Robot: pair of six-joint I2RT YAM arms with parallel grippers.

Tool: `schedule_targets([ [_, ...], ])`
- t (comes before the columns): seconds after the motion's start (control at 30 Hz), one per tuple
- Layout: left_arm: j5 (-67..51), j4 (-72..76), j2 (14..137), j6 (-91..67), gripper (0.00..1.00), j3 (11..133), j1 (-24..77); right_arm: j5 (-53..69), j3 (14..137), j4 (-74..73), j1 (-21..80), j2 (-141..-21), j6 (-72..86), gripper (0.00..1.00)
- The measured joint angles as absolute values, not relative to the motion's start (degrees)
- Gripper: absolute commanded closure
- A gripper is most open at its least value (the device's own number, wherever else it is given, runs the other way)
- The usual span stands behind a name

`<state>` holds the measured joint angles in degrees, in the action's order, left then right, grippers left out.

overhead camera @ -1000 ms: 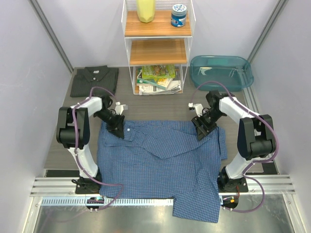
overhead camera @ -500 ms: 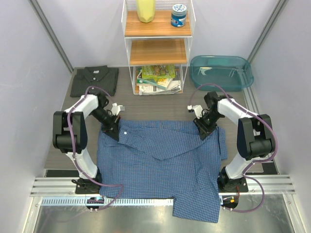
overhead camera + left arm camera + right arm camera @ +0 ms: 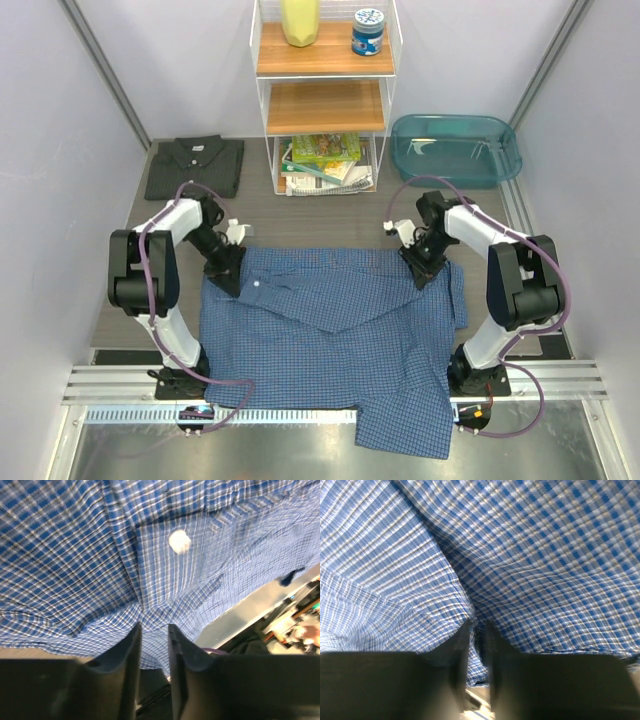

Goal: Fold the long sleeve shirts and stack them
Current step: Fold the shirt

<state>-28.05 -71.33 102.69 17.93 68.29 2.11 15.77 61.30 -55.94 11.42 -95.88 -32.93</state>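
The blue checked shirt point(image 3: 340, 330) lies spread across the near half of the bench point(image 3: 330, 215), one sleeve or tail draped over the near edge on the right. Over the last second the right gripper has closed down from a wider stance and the left has shifted a little toward the near edge. The left gripper point(image 3: 229, 278) is now nearly shut, empty above the cloth at the shirt's far-left corner. The right gripper point(image 3: 425, 274) is slightly open at the cloth at the far-right corner. Both wrist views show fabric near the fingertips. The shirt's far edge looks drawn straighter. I judge the grasp is still to be made before a lift and fold toward the near edge can begin. The charcoal grey shirt point(image 3: 195, 167) sits folded in the far-left corner, ready to be stacked on.
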Motion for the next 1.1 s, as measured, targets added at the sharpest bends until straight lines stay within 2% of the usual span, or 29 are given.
schedule_targets([
  [0.03,-27.07,-70.46,102.78,17.47,0.51,67.13,2.04,16.03,61.43,-56.31,11.57,-95.88,-32.71,0.53],
  [0.13,-26.28,-69.80,102.72,17.85,0.39,66.17,1.34,16.95,63.86,-59.66,11.68,-95.74,-32.42,0.43],
  [0.23,-26.15,-68.38,101.12,18.79,0.34,66.19,-0.32,17.04,67.02,-61.10,11.27,-94.37,-32.36,0.45],
  [0.43,-23.73,-61.56,93.10,18.65,0.39,65.41,-1.85,14.22,67.61,-59.33,10.44,-91.00,-31.05,0.62],
  [0.7,-17.98,-52.77,99.26,17.96,0.43,62.94,-1.80,6.70,65.52,-50.76,10.83,-101.49,-28.49,0.76],
  [0.9,-16.82,-52.95,104.49,15.81,0.46,66.15,-3.03,1.98,67.68,-49.84,11.31,-105.78,-27.16,0.80],
  [1.1,-18.17,-57.87,112.71,13.41,0.47,76.53,-5.04,-1.08,76.20,-51.62,11.68,-112.09,-26.04,0.81],
])
